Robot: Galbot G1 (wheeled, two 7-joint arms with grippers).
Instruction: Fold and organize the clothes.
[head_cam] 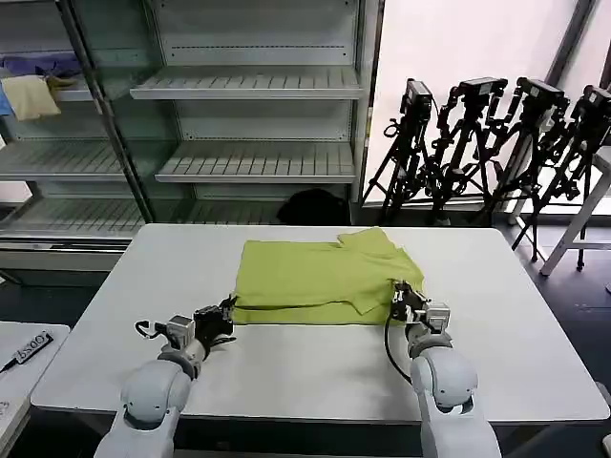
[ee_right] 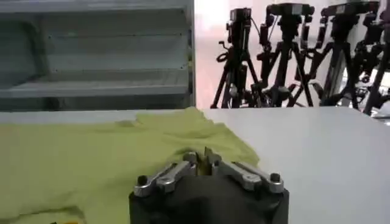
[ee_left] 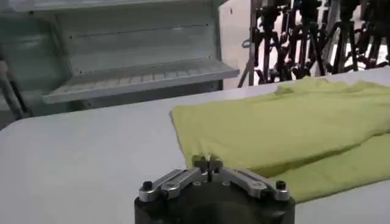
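A lime yellow-green T-shirt (head_cam: 320, 277) lies partly folded on the white table (head_cam: 286, 367), with a sleeve turned over at its far right. My left gripper (head_cam: 227, 311) rests at the shirt's near left corner. Its fingers (ee_left: 208, 162) are shut and pinch the puckered hem of the T-shirt (ee_left: 286, 125). At the near right corner is my right gripper (head_cam: 402, 292), whose fingertips (ee_right: 203, 159) are closed on a fold of the T-shirt (ee_right: 109, 152). The print is hidden.
Metal shelving (head_cam: 248, 86) stands behind the table, with a pale yellow cloth (head_cam: 29, 95) and a blue-purple cloth (head_cam: 38, 65) on a left shelf. Camera tripods (head_cam: 477, 143) crowd the back right. A dark bag (head_cam: 313, 205) sits behind the table. Bare tabletop surrounds the shirt.
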